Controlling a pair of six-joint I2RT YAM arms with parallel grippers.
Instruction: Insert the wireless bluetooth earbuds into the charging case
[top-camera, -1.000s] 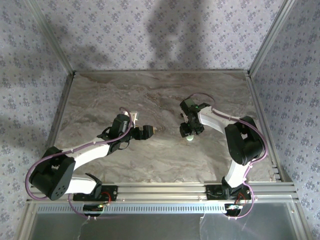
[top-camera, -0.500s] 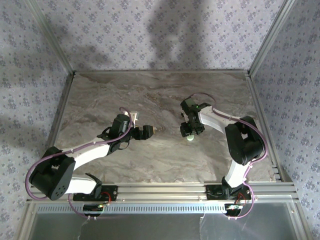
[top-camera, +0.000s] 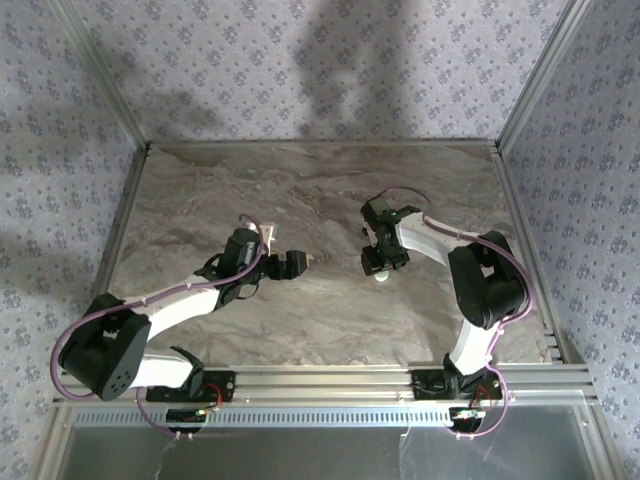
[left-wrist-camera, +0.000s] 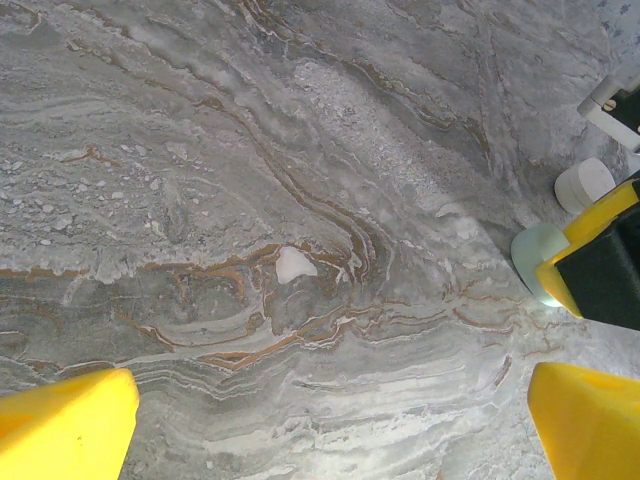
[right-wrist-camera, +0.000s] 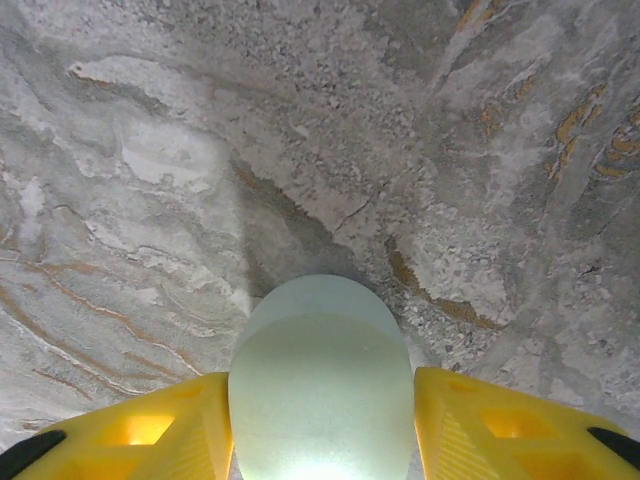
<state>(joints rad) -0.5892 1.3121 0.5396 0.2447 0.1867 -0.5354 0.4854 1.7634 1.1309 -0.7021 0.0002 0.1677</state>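
- Nearest to me, the metal rail (top-camera: 330, 378) at the table's near edge carried my two arms, one left arm (top-camera: 190, 300) and one right arm (top-camera: 480, 285). Both reached in over the marble table (top-camera: 200, 200).
- My left pincer (top-camera: 298, 262) hung left of centre, released. Its two yellow fingers (left-wrist-camera: 65, 425) stood wide apart, with bare marble between them in the left wrist view.
- Beyond those fingers lay one small white earbud (left-wrist-camera: 293, 264), alone on the marble and apart from both pincers.
- Right of centre, my right pincer (right-wrist-camera: 322, 395) was clenched on the one charging case (right-wrist-camera: 320, 335). Two yellow fingertips (right-wrist-camera: 150, 430) pressed its two sides, and its pale rounded end stuck out past them.
- A shadow lay on the marble just behind the case. I could not tell whether the case touched the table or hung just above it.
- In the left wrist view, one more white rounded piece (left-wrist-camera: 585, 185) showed just beside the held case. It was part of my right wrist's camera, not a second earbud.
- Farthest off stood three walls (top-camera: 300, 70) of flowered paper: one at the back, one on the left and one on the right.
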